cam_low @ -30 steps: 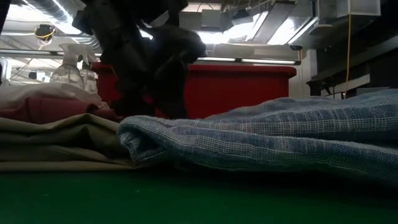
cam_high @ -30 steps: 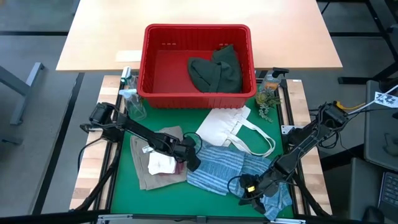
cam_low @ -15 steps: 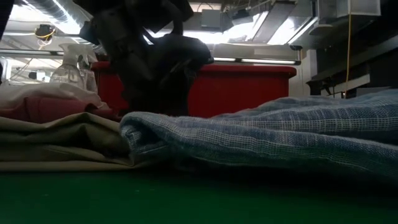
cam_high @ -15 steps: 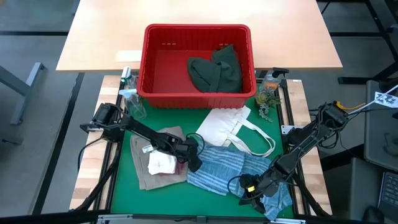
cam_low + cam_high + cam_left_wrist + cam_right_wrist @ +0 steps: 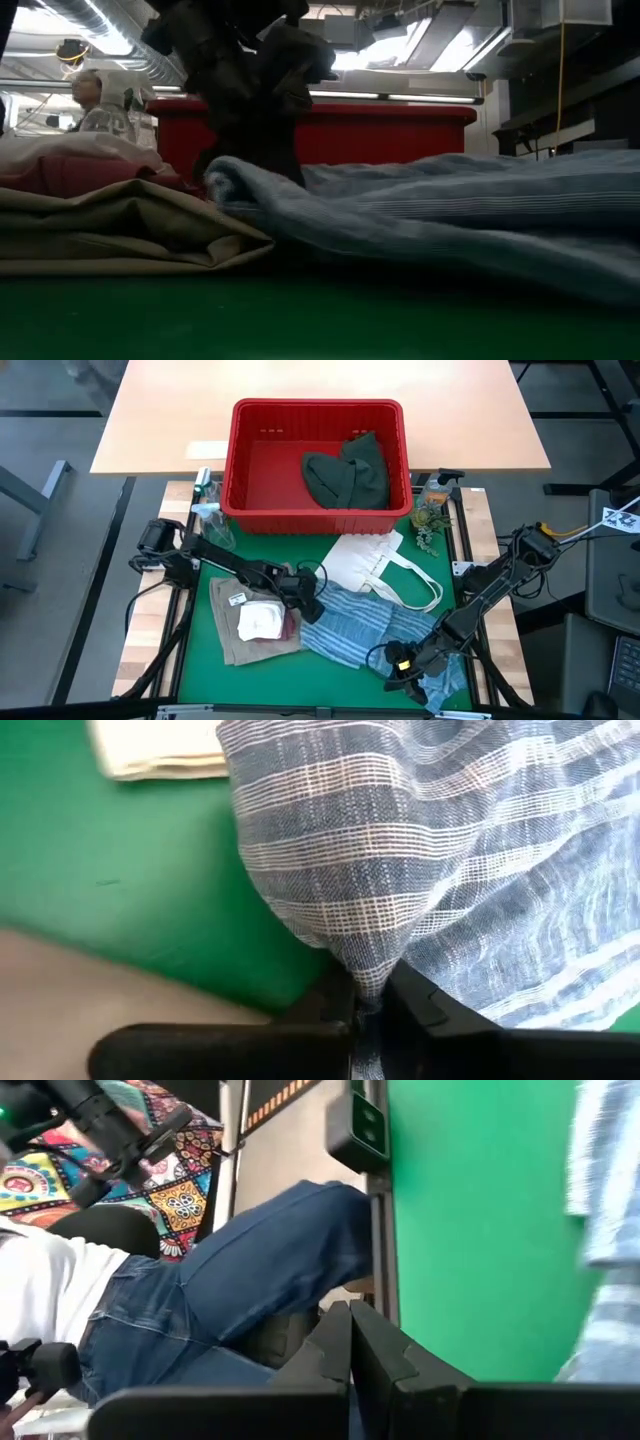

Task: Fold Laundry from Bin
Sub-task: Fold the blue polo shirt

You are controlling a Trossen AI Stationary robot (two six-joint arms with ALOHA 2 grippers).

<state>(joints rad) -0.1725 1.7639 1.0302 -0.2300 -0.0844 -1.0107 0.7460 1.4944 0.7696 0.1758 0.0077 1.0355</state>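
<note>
The blue-white striped shirt lies spread on the green mat, and also shows in the low view. My left gripper is shut on its left edge. My right gripper is shut and hovers over the shirt's near right part, with nothing between its fingers. The tan garment lies at the left, with the small white cloth and the maroon cloth on it. The dark green garment lies in the red bin. My left gripper pinches a bunched bit of the shirt's left edge between its two fingers. The fingers reach in from the table's left, slanting down. That edge stands raised a little above the mat, while the rest of the shirt lies flat. My right gripper is well above the shirt; it does not touch it.
A white tote bag with loop handles lies between the bin and the shirt. A spray bottle stands at the bin's left corner, and a bottle and a plant sprig at its right. A person's jeans show beyond the near edge.
My left gripper has taken hold of the shirt's left edge and has moved a little up and toward the bin. That edge, a rounded fold on the mat before, is now pulled up and toward the bin. The rest of the shirt has stayed put.
</note>
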